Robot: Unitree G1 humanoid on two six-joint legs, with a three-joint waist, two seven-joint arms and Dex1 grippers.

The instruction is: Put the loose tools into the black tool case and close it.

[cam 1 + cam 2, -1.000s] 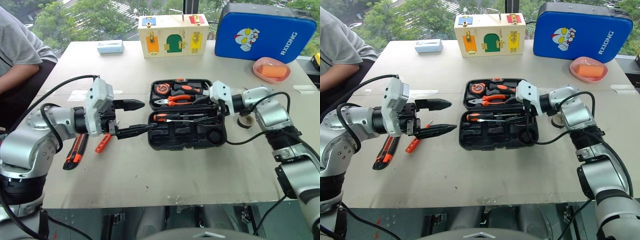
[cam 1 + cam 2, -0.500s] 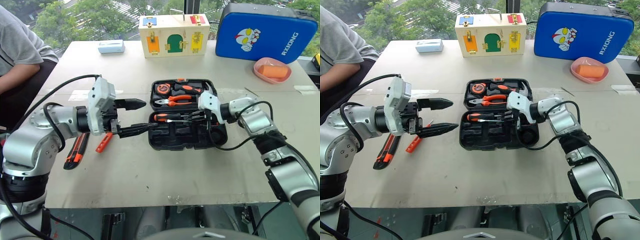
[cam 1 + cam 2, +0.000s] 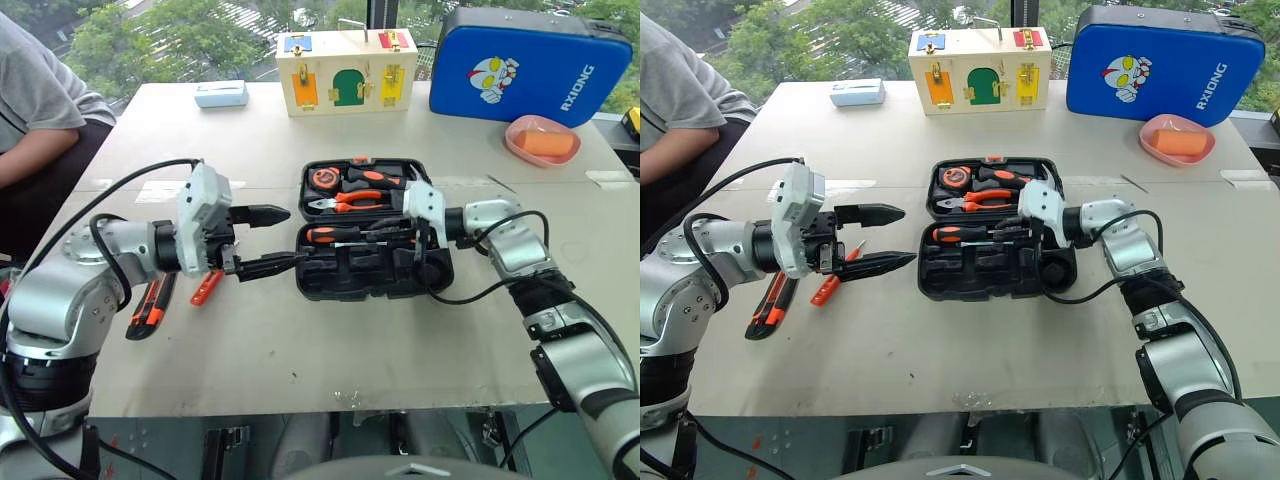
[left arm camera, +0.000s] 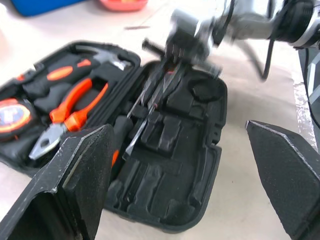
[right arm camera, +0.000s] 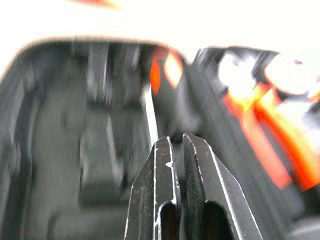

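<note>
Left eye view — black tool case (image 3: 375, 245) open at table centre; right gripper (image 3: 385, 233) pinched shut, holding nothing, over the screwdrivers (image 3: 350, 235) in its near half. Left gripper (image 3: 268, 240) gapes empty beside it. Risk: utility knife (image 3: 148, 305) and tester screwdriver (image 3: 206, 287) outside — the closed tips could dislodge a shaft.

Both arms are built of rounded, silver-grey metal segments joined by black ribbed collars, with a thin black cable looping loosely outside each forearm. Each wrist ends in a boxy white housing: the left gripper (image 3: 262, 240) carries two black, tapered, ridged fingers (image 3: 262, 213), and the right gripper (image 3: 1012, 229) bears matching black fingers (image 5: 156, 200).
</note>
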